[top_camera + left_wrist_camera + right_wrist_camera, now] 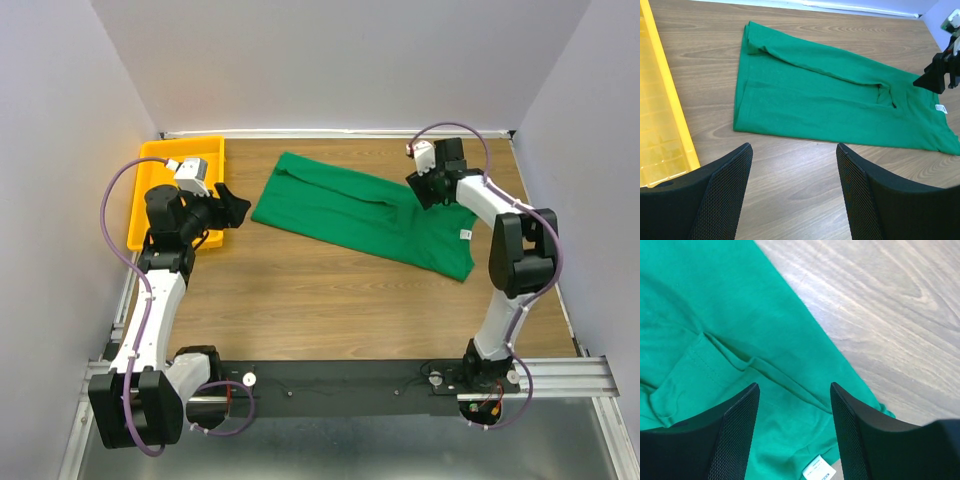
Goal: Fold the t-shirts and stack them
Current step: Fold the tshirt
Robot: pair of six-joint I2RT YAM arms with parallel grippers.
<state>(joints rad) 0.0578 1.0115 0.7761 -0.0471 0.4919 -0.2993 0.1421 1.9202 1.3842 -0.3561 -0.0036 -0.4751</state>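
The green t-shirt (365,210) lies folded lengthwise on the wooden table, running from back left to front right, with a small white tag (465,234) near its right end. It also shows in the left wrist view (830,100) and the right wrist view (730,340), where the tag (818,472) sits near the bottom edge. My left gripper (235,207) is open and empty, just left of the shirt's left edge, over bare wood (795,150). My right gripper (425,188) is open and empty, above the shirt's right part (795,390).
A yellow plastic tray (150,185) stands at the left edge of the table, under and behind my left arm; its rim shows in the left wrist view (670,100). Grey walls enclose the table on three sides. Bare wood lies in front of the shirt.
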